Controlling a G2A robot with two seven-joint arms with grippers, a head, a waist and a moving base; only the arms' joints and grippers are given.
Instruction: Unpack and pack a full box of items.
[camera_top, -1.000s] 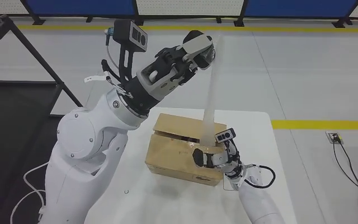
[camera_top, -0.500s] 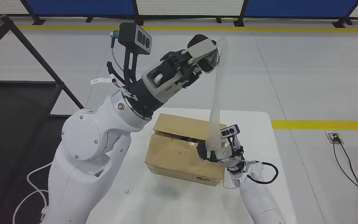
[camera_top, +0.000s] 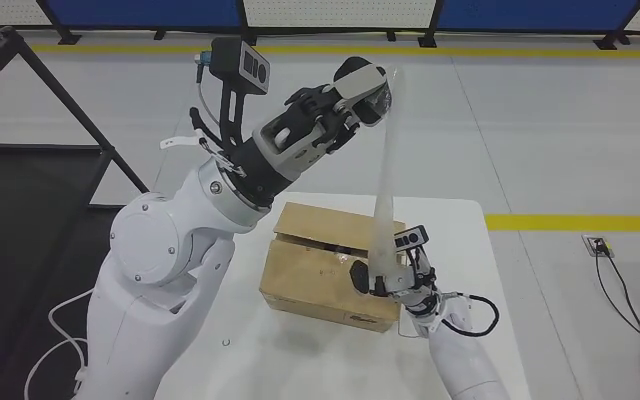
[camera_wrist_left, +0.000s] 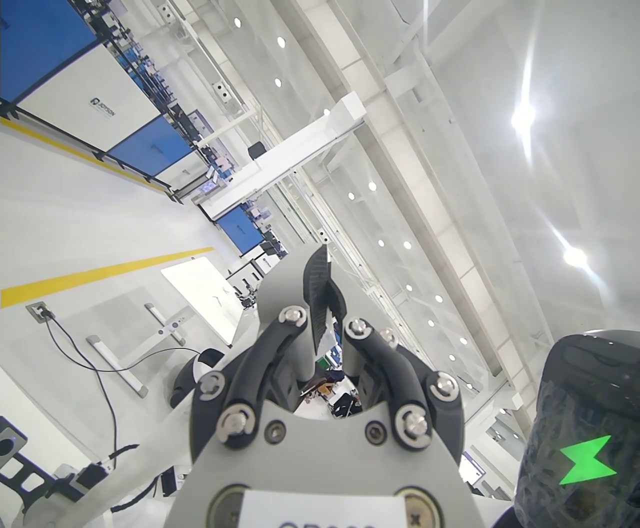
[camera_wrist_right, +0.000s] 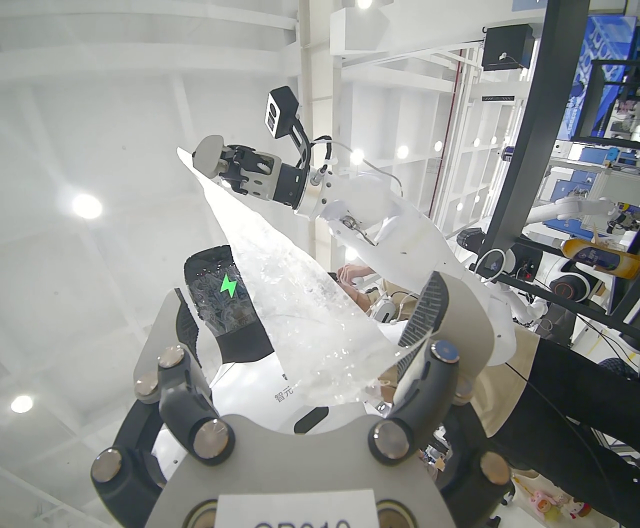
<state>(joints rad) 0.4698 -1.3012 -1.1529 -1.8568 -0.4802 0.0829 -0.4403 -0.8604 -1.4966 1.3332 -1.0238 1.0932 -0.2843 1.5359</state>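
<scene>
Unpacking looks to be the step in hand, with 1 piece of packing wholly out of the cardboard box. Nearest, at the box's near right corner and low against its top edge, sits the right gripper. Its 2 fingers stand wide apart with the lower end of a clear plastic film hanging between them, and they grip nothing. The box itself rests on the white table, its top flaps parted along a dark gap. Above the box's right end the film rises in a narrow, straight strip. Its foot hangs free above the box, and none of it is caught within. Farthest, high above the box's far right corner, the left gripper has its jaws pressed together on the film's top end. For the next move, I judge that the right fingers must close on the lower end to steady it, before it is laid beside the box
</scene>
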